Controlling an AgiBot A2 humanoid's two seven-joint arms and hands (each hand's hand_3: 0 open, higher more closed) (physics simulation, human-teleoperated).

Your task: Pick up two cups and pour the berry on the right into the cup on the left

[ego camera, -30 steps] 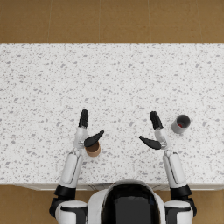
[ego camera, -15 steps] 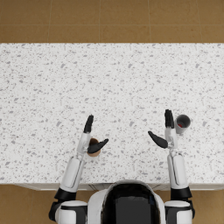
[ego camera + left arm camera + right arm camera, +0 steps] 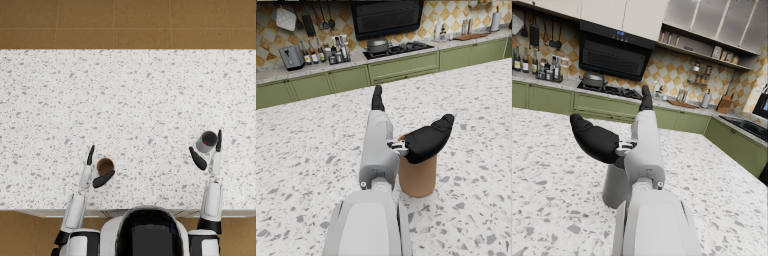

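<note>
The brown cup (image 3: pixel 105 165) stands upright on the speckled counter (image 3: pixel 125 100), near its front edge on the robot's left, and the grey cup (image 3: pixel 206 142) stands upright well apart from it on the right. Something reddish shows inside the grey cup's mouth — too small to tell more.

The left hand (image 3: pixel 96 170) is spread open around the brown cup, fingers (image 3: pixel 90 154) stretched along its outer side and thumb (image 3: pixel 103 178) angled in on the near side; it holds nothing. In the left wrist view the thumb (image 3: pixel 428 140) hangs just over the cup's (image 3: pixel 417 175) rim, though whether it touches I cannot tell.

The right hand (image 3: pixel 209 150) is likewise open and empty — fingers (image 3: pixel 219 140) straight along the grey cup's right side, thumb (image 3: pixel 198 159) on the near left. From the right wrist view, the cup (image 3: pixel 614 186) sits tucked behind the white forearm (image 3: pixel 647 210).
</note>
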